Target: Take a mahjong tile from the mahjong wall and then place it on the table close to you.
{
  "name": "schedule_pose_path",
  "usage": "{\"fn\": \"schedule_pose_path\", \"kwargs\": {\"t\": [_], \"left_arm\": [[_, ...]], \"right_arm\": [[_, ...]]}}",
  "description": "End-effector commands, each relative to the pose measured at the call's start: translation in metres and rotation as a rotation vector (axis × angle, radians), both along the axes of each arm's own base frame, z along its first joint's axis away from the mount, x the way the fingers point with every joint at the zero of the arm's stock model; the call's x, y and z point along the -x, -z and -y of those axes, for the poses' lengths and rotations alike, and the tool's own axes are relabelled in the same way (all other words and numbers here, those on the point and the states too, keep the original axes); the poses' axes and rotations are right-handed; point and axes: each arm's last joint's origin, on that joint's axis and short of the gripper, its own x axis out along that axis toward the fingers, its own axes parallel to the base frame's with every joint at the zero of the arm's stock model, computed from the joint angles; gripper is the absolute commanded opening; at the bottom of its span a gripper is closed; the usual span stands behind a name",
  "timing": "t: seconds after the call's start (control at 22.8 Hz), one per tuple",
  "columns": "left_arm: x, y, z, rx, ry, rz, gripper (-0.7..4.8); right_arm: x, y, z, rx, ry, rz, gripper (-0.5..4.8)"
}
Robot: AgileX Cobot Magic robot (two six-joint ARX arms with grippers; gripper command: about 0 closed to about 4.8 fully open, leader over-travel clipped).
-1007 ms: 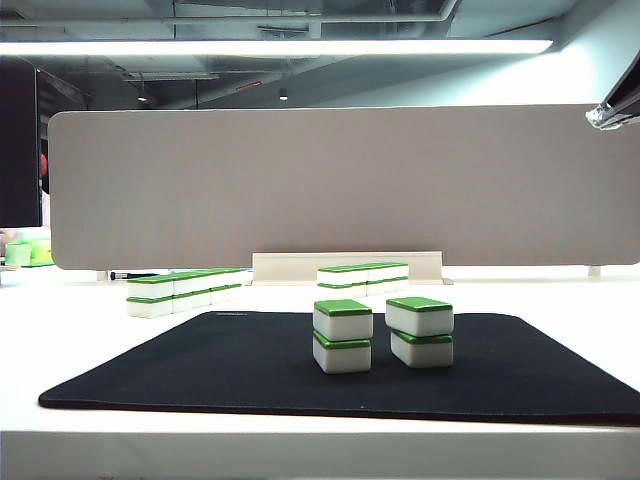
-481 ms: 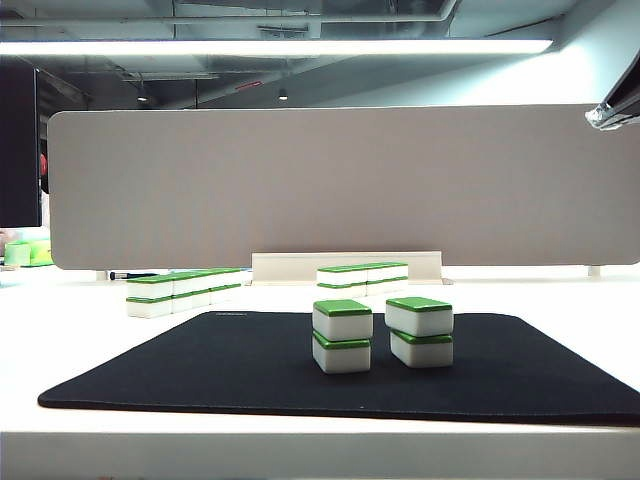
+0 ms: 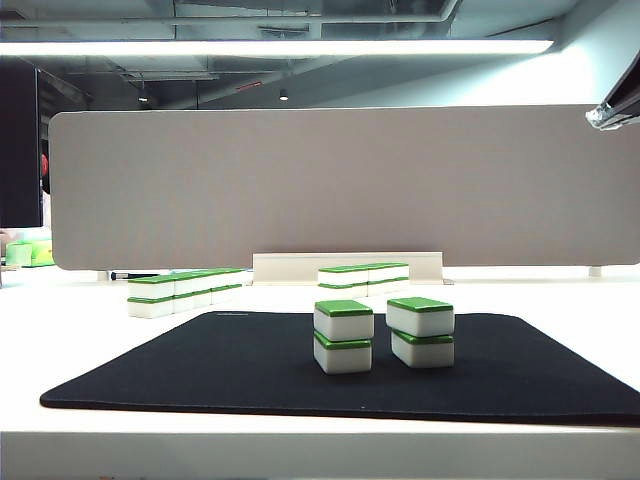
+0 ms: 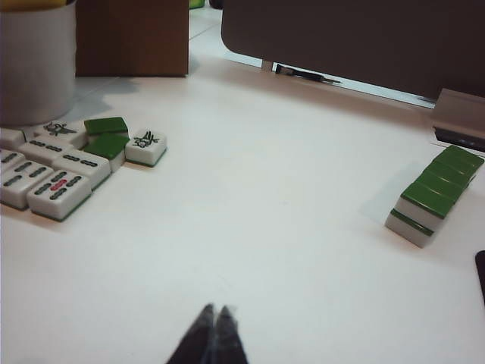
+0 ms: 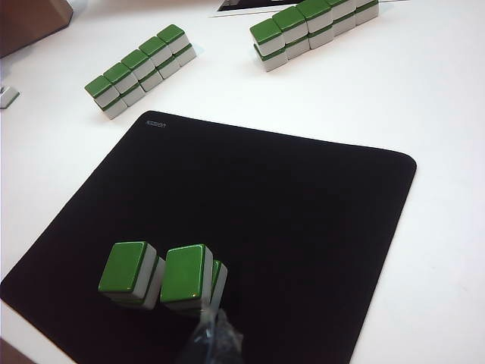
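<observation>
Your target, the mahjong wall [image 4: 436, 193] of small white blocks with green tops stacked two high, sits on the wide, smooth white counter [image 4: 265, 197] well apart from your left claw [image 4: 213, 315], whose two dark fingertips are pressed together with nothing between them. In the left wrist view the row runs away from the claw on a slant, its near end facing you, so its long axis points roughly toward the grey divider panel [image 4: 356, 38] at the back. Between claw and wall there is only bare counter, so I'd judge the approach to be clear. A loose cluster of face-up white tiles [image 4: 57, 167] lies off to the other side beside a grey cylindrical cup [image 4: 36, 64]; leave those alone. Your right claw [image 5: 214, 330] is also closed and empty, hovering over the black rectangular mat [image 5: 288, 227], just beside two lone two-tile stacks [image 5: 163, 277]. From that wrist view, two walls show beyond the mat: one near the mat's far corner [image 5: 140, 68], a second further along [image 5: 314, 26]. The left arm looks the better placed for the first of these; you'll need to part the fingertips and line them across the row's short width.
</observation>
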Motion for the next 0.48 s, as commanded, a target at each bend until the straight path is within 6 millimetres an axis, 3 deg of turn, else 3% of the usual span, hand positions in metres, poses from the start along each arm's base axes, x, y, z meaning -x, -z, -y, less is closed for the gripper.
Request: {"fn": "schedule_pose_path", "kwargs": {"t": [0.04,0.48], "left_arm": [[0.001,0.003,0.001,0.007,0.035,0.019,-0.06],[0.004,0.024,0.002,0.015,0.078,0.019,-0.06]], "right_arm": [[0.0,-0.003,0.0,-0.003,-0.003,0.021,-0.01],[0.0,-0.003,0.0,-0.003,-0.003,0.021,-0.01]]}}
